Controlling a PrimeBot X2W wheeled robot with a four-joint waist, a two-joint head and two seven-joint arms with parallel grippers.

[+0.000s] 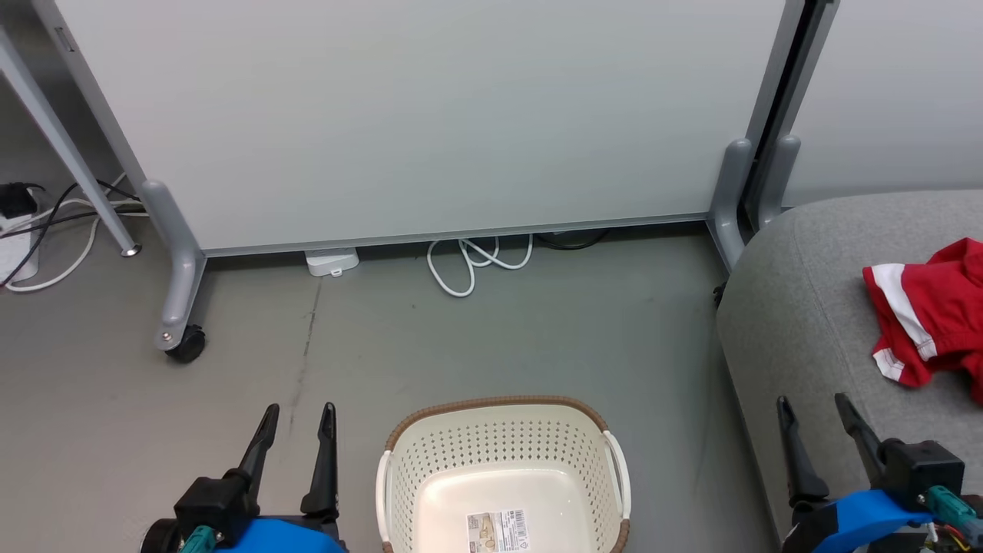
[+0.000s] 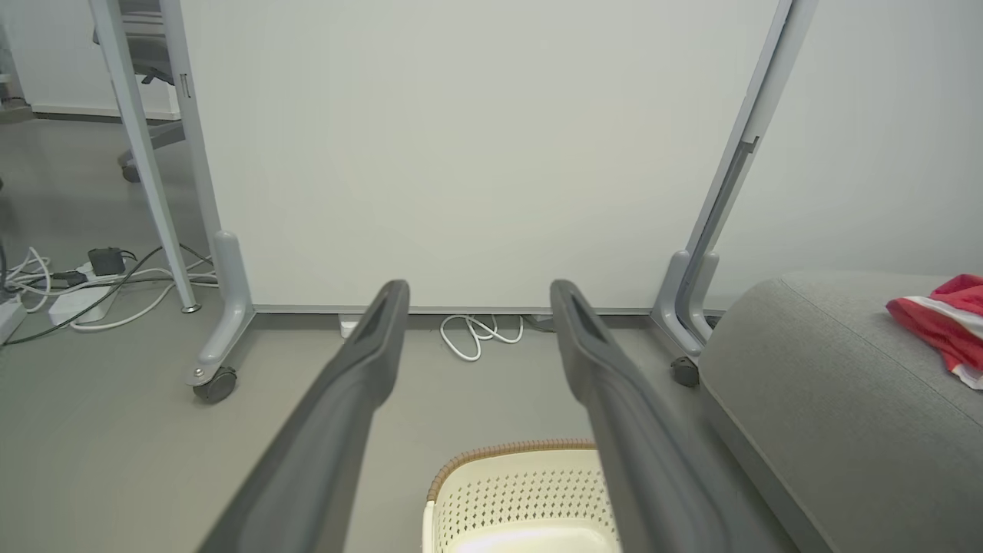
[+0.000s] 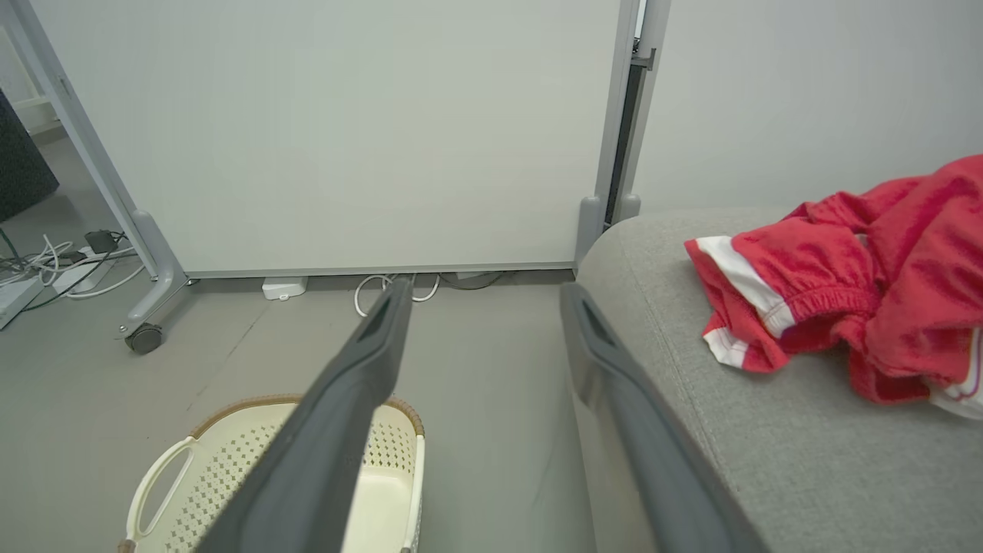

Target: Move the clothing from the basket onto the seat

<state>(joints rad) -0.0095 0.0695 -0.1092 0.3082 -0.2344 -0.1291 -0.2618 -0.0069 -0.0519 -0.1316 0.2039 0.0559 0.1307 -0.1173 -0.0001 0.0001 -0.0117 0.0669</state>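
Task looked finished to us: clothing (image 1: 933,315) lay on the seat (image 1: 799,307), nothing visible in the basket (image 1: 491,402).
Left end effector (image 1: 299,411) and right end effector (image 1: 810,399) were spread apart, empty; we judged no grasp remained.

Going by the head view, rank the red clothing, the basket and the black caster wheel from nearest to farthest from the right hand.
Measured from the right hand:
1. clothing: just ahead and to its right, lying on the seat.
2. basket: on the floor to its left.
3. caster wheel: far left, under the board's foot.
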